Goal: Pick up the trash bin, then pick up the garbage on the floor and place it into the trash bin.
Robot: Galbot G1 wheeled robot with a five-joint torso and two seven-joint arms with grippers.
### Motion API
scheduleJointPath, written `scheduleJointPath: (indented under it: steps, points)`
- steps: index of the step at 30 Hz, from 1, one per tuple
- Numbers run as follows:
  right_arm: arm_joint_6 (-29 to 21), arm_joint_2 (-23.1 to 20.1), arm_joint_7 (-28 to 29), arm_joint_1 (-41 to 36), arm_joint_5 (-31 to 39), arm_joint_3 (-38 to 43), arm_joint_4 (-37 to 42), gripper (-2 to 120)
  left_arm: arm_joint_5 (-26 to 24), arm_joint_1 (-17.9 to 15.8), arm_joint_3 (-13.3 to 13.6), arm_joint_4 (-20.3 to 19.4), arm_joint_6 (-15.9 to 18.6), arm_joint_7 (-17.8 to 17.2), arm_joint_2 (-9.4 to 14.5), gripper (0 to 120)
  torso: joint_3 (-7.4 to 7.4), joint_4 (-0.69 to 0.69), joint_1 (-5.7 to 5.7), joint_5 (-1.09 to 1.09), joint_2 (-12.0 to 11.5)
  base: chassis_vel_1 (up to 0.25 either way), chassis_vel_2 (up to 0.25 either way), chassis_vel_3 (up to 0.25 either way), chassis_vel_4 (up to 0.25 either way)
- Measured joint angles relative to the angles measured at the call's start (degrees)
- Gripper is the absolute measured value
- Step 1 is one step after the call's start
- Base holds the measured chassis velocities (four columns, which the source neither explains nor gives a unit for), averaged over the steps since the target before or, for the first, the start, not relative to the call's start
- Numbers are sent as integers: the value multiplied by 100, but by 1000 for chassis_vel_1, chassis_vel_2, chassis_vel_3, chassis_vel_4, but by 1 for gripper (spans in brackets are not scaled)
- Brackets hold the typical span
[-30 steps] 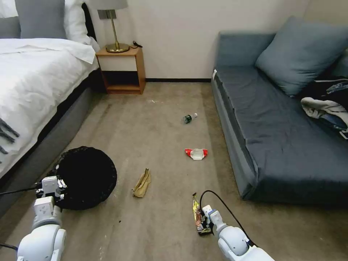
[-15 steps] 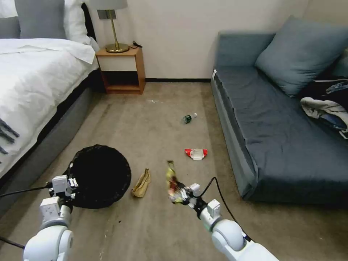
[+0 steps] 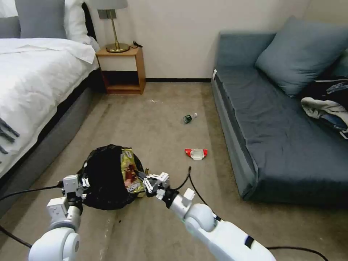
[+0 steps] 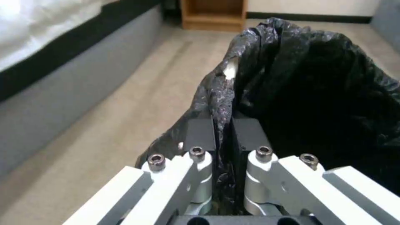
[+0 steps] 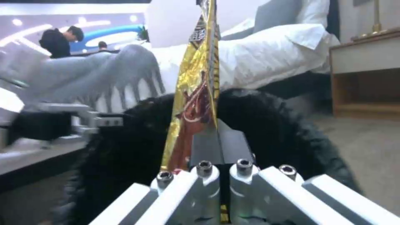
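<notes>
The trash bin [image 3: 105,177], lined with a crinkled black bag, hangs low over the carpet. My left gripper [image 3: 84,182] is shut on its left rim, the bag's fold pinched between the fingers [image 4: 201,134]. My right gripper [image 3: 142,182] is shut on the long yellow-brown wrapper [image 3: 127,168], which stands upright against the bin's right edge, over its mouth. In the right wrist view the wrapper [image 5: 196,90] rises in front of the black bin [image 5: 275,125]. A red-and-white packet [image 3: 196,153] and a green bottle [image 3: 188,118] lie on the floor farther off. The tan paper bag is mostly hidden behind my right gripper.
A bed [image 3: 32,83] runs along the left with a wooden nightstand [image 3: 121,69] at its head. A blue sofa [image 3: 282,119] with bundled clothes [image 3: 326,105] lines the right. Open carpet [image 3: 156,119] lies between them. A black cable [image 3: 192,188] loops off my right wrist.
My right gripper lifted the wrapper off the floor and swung it left to the bin. My left gripper carried the bin to the right, toward the wrapper.
</notes>
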Motion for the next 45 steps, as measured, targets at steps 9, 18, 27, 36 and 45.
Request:
scheduleJointPath:
  steps: [9,18,27,36,45]
  points:
    - [-92,116,136,45,-117,-60,-202,2,-15,63,144,-121,32,31,-47,6,0,-1,0,0,0,0,0,0,0]
    - [-209,81,115,-68,-119,-10,-87,37,4,63,135,-158,33,50,-102,6,0,-1,0,1,-1,0,0,0,0]
    - [-336,-145,722,-547,-623,653,483,70,93,-102,-203,55,-122,45,21,6,-1,0,0,1,-1,0,0,0,0]
    - [-30,-357,1684,-1996,-2049,2132,1128,99,52,-389,-448,710,-260,-32,331,6,-1,-2,0,1,0,0,0,0,0]
    - [185,-221,2695,-3087,-2932,2866,1550,100,608,-430,-674,1161,-646,17,448,6,-1,-1,0,1,0,0,0,0,0]
